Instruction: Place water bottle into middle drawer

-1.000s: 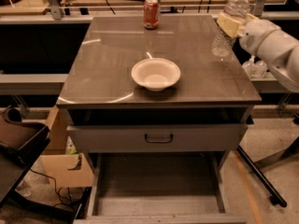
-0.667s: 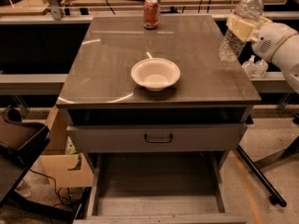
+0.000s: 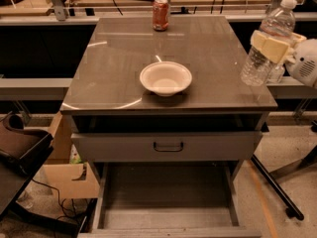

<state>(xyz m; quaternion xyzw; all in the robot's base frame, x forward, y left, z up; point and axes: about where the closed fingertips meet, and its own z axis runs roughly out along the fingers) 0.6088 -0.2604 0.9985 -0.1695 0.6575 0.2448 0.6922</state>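
A grey cabinet, seen from above and in front. At its right edge the gripper (image 3: 271,47) is closed around the middle of the water bottle (image 3: 257,67), its cream pads on a white arm that reaches in from the right. It is clamped on the bare clear plastic. The bottle leans with its white cap tipped up and to the right. Its base appears to hang just above the right rim of the cabinet top (image 3: 124,53), though contact there is hard to rule out.

The step in hand is the carry down to the middle drawer (image 3: 166,195), which stands pulled out at the bottom of the view, below the closed drawer front (image 3: 129,147) with its black handle. To do it well, the bottle should come forward past the top's front edge before descending. It should then be lowered close to the drawer floor before release — a round ribbed bottle let go from height would likely roll.

Containers: the drawer's flat floor shows nothing in it. The white bowl (image 3: 165,78) at the centre of the top looks empty. A red can (image 3: 160,14) stands at the back edge.
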